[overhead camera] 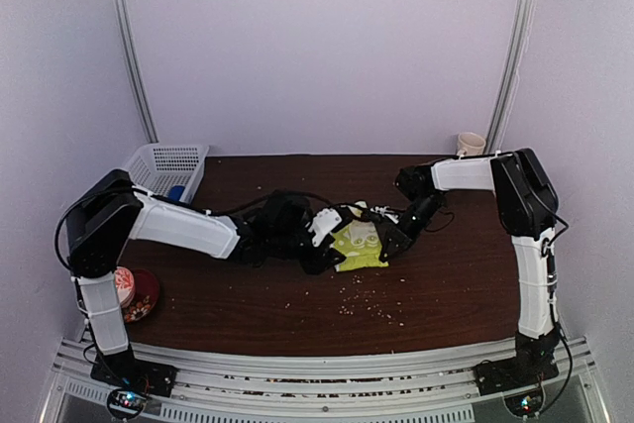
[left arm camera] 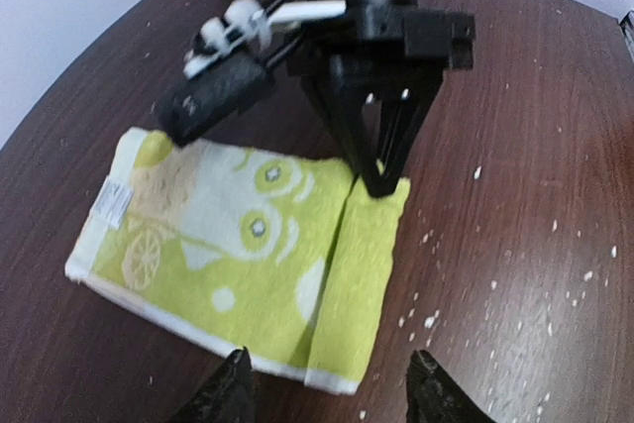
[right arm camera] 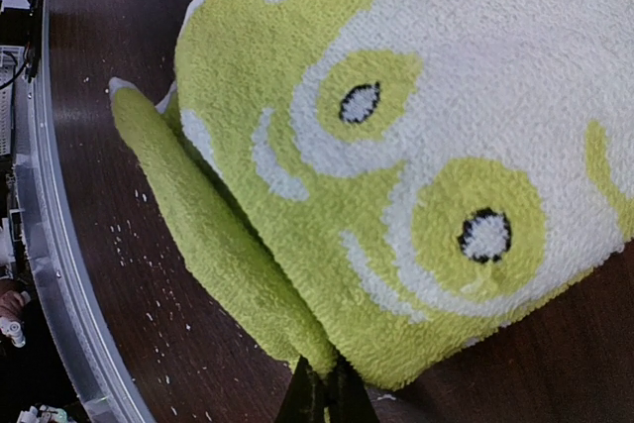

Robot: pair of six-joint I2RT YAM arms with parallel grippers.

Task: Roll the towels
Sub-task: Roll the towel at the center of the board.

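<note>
The yellow-green towel (overhead camera: 359, 245) (left arm camera: 248, 245) (right arm camera: 396, 146) lies flat on the dark table, with pale white pattern on it. One end is folded over into a narrow strip (left arm camera: 362, 274) (right arm camera: 208, 235). My right gripper (overhead camera: 392, 238) (left arm camera: 384, 180) (right arm camera: 322, 388) is shut on the far corner of that strip. My left gripper (overhead camera: 332, 242) (left arm camera: 331, 366) is open at the strip's near end, a finger on each side, touching nothing. A small patch of blue (overhead camera: 175, 192) shows by the white basket; what it is I cannot tell.
A white basket (overhead camera: 168, 165) stands at the back left and a cup (overhead camera: 471, 144) at the back right. A red bowl (overhead camera: 139, 294) sits by the left arm's base. White crumbs (overhead camera: 367, 304) are scattered on the table (overhead camera: 446, 284) in front of the towel.
</note>
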